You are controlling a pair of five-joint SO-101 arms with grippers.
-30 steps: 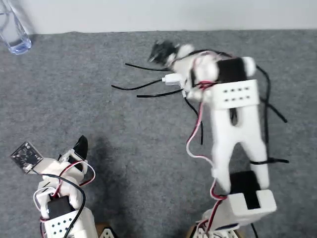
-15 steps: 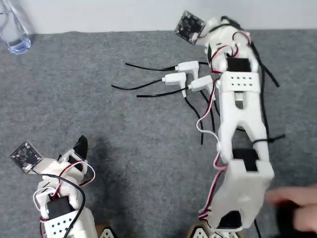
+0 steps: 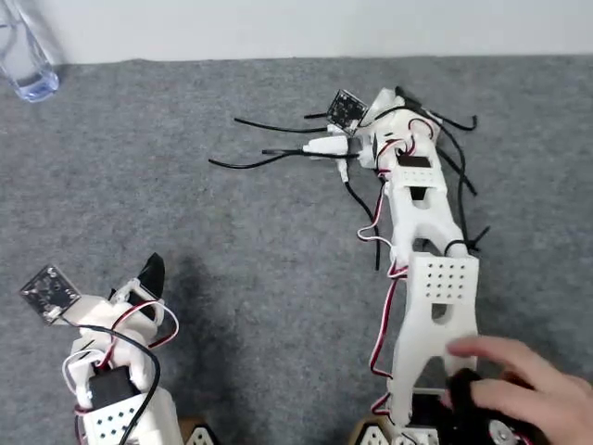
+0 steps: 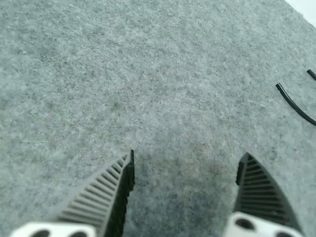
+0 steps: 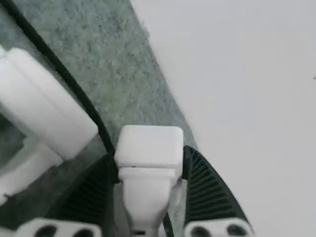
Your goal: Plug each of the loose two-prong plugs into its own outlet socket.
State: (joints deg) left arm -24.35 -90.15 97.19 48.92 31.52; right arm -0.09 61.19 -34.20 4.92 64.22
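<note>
My right gripper (image 5: 150, 154) is shut on a white two-prong plug (image 5: 148, 140), which stands between its dark fingers. A second white plug (image 5: 44, 106) with a black cord lies close beside it. In the high view my right arm (image 3: 412, 199) stretches to the far middle of the table. Its wrist is over the white plugs (image 3: 326, 146), whose black cords (image 3: 246, 163) trail left. My left gripper (image 4: 187, 182) hangs open over bare grey felt at the near left (image 3: 148, 273), far from the plugs.
A person's hand (image 3: 519, 389) grips the base of my right arm at the near right. A clear bottle (image 3: 23, 56) stands in the far left corner. A black cord end (image 4: 294, 103) lies on the felt ahead of my left gripper.
My right arm swung toward the back wall and then came down onto the plugs. A person's hand came in at its base. The left arm has kept still.
</note>
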